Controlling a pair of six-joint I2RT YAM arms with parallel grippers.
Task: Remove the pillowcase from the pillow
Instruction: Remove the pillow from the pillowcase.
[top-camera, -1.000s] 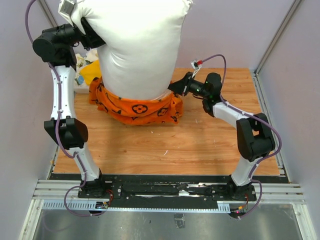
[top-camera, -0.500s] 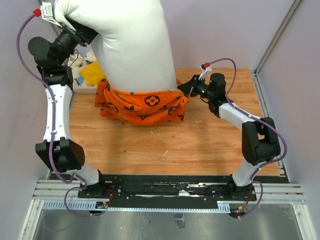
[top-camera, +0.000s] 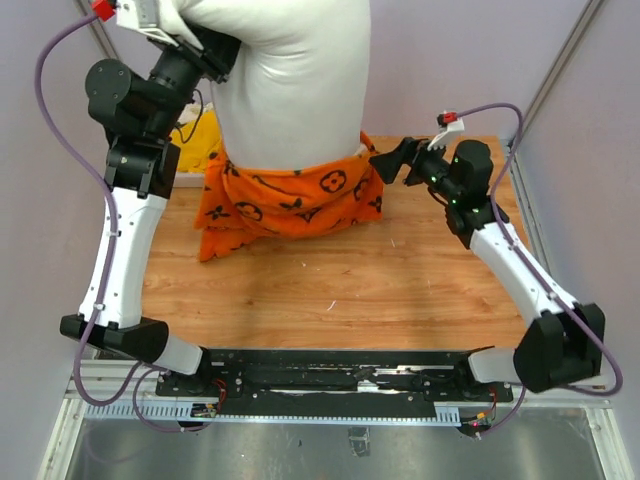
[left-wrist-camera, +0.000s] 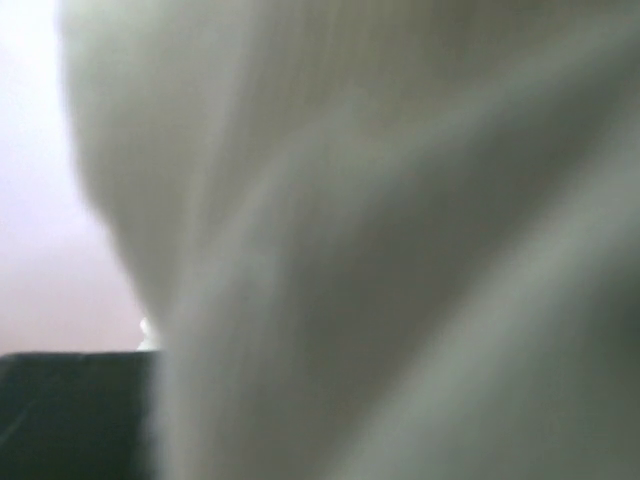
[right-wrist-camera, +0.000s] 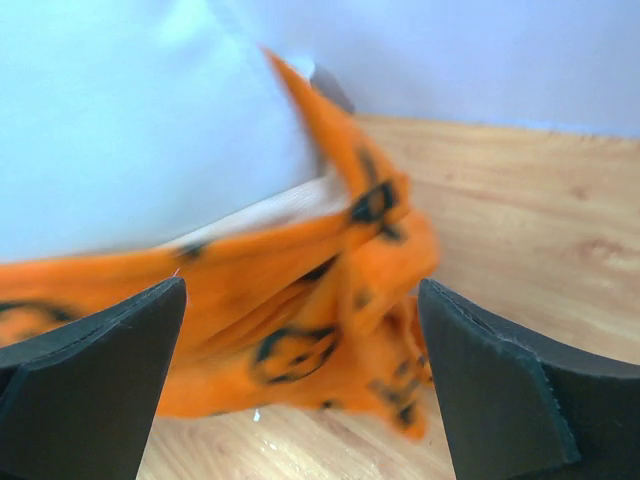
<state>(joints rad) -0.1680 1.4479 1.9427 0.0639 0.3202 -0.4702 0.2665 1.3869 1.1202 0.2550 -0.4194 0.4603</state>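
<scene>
The big white pillow (top-camera: 295, 80) hangs upright over the back of the table. My left gripper (top-camera: 205, 50) is shut on its upper left part, fingers sunk in the stuffing. White pillow fabric (left-wrist-camera: 400, 250) fills most of the left wrist view and hides all but one finger. The orange pillowcase (top-camera: 290, 195) with black motifs wraps only the pillow's lower end, its bottom sagging to the wood. My right gripper (top-camera: 385, 160) stands open just right of the case. In the right wrist view the right gripper (right-wrist-camera: 300, 290) has its jaws wide apart, with the pillowcase (right-wrist-camera: 300, 300) ahead of them and free.
A plain yellow cloth (top-camera: 197, 137) lies at the back left behind my left arm. The wooden table (top-camera: 400, 290) ends at metal frame posts and purple walls on both sides. The arm bases sit on the black rail (top-camera: 330, 380) at the near edge.
My right gripper has let go of the pillowcase's right edge, opened wide and drawn back to the right. The left arm has lifted the hanging pillow higher.
</scene>
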